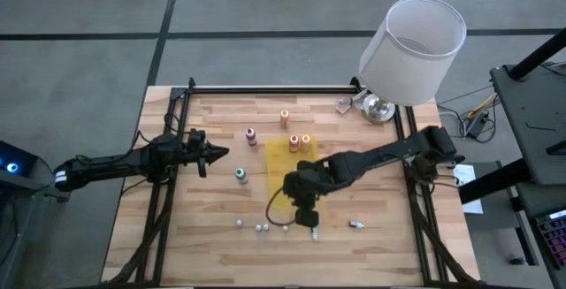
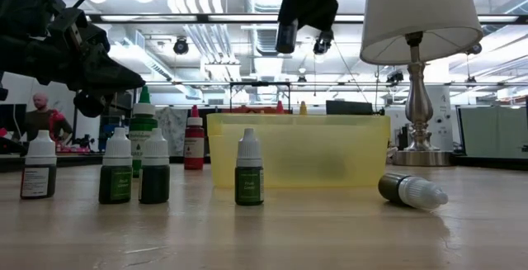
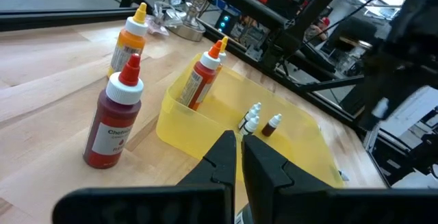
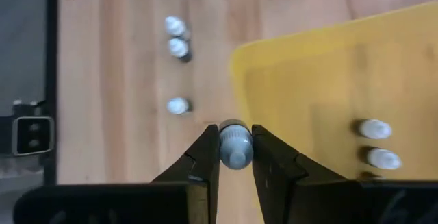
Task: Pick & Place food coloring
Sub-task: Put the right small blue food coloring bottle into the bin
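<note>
The right pincer (image 4: 235,157) is closed to a narrow gap around a small white-capped dropper bottle (image 4: 235,146), its two dark fingers pressed against the cap on either side; in the right wrist view the bottle sits just at the edge of the yellow tray (image 4: 342,73). From above, the right arm reaches in from the right rail toward the middle of the desk (image 1: 380,236), bent at the elbow, with its pincer (image 1: 305,216) pointing down near the tray's (image 1: 281,161) front edge. In the low view it hangs high above the tray (image 2: 297,150). The left pincer (image 1: 216,154) is fully closed and holds nothing; its arm lies stretched out level from the left side, well apart from the tray. Inside the tray two more small white-capped bottles (image 4: 375,144) stand close together, and the left wrist view shows three small ones (image 3: 259,119) there. Two taller bottles, one red-tipped and one orange-tipped, stand at the tray's far end. On the bare wood are a dark red bottle (image 1: 251,135), an orange bottle (image 1: 285,117), a teal-green bottle (image 1: 240,175), four small bottles (image 1: 256,226) upright near the front edge, and one small bottle lying on its side (image 2: 412,191). A lamp (image 1: 409,55) stands at the far right corner.
</note>
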Robot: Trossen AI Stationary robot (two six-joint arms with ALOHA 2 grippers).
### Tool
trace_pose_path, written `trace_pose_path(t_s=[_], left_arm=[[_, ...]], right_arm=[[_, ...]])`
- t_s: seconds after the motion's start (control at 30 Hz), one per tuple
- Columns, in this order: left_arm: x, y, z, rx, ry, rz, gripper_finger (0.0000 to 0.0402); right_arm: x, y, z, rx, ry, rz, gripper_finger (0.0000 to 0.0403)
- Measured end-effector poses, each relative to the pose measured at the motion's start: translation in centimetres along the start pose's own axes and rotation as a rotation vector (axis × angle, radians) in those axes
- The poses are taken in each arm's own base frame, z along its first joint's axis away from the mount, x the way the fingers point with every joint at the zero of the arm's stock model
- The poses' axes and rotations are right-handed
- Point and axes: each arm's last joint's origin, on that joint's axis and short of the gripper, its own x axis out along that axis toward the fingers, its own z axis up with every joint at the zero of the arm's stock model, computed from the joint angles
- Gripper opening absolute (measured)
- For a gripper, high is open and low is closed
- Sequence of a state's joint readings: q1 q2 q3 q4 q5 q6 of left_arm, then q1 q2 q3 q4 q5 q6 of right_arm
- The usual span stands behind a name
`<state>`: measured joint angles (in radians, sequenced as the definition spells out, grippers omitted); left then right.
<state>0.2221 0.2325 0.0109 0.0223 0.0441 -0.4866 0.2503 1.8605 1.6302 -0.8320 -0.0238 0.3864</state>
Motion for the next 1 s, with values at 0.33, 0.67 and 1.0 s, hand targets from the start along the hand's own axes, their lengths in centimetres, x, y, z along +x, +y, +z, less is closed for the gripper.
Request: trace_pose_path(t_s=[0.33,0.67,1.0], left_arm=[[0.0,0.0,0.0,0.000,0.000,0.000,0.0000],[0.0,0.0,0.0,0.000,0.000,0.000,0.0000],[0.0,0.0,0.0,0.000,0.000,0.000,0.0000]], right_arm=[[0.5,-3.8,0.7,0.004,0.011,-0.069,0.0054],[1.6,-5.2,-1.5,-0.078,0.053,-0.119,0.0054],[0.4,-6.1,-3.7,-0.137,0.072,-0.040,0.0054]])
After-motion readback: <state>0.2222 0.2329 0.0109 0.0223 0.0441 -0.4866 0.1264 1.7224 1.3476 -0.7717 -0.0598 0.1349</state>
